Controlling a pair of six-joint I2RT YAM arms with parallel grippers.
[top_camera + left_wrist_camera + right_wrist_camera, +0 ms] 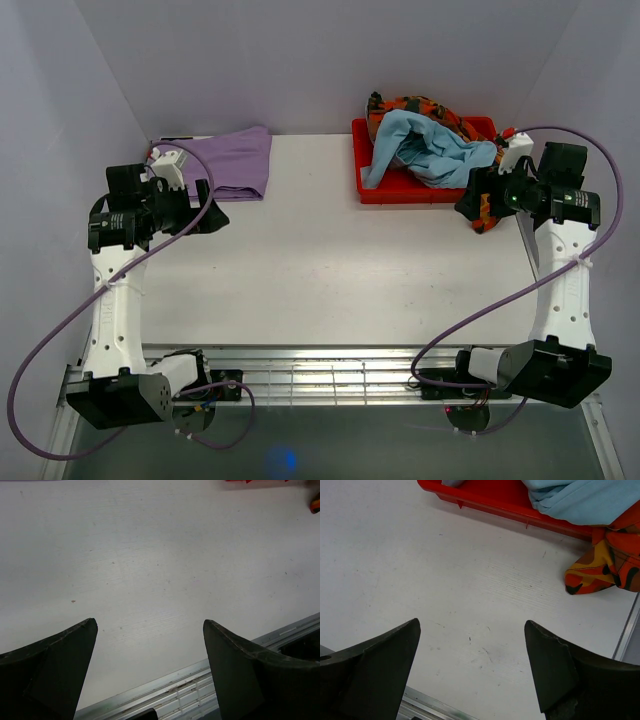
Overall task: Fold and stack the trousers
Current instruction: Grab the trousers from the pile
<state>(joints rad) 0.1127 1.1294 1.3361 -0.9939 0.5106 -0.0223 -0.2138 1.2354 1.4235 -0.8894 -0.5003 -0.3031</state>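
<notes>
The light blue trousers (430, 150) lie crumpled in a red tray (400, 190) at the back right, on top of the orange-red-black patterned trousers (425, 108). A patterned leg hangs over the tray's right edge onto the table (600, 562); the blue cloth also shows in the right wrist view (580, 500). The lilac trousers (235, 160) lie folded flat at the back left. My left gripper (213, 215) is open and empty beside the lilac pair, over bare table (150, 625). My right gripper (468, 203) is open and empty just in front of the tray (472, 625).
The white table (330, 270) stretches between the arms. A metal rail (320, 375) runs along its near edge and shows in the left wrist view (200, 685). White walls close in the back and sides.
</notes>
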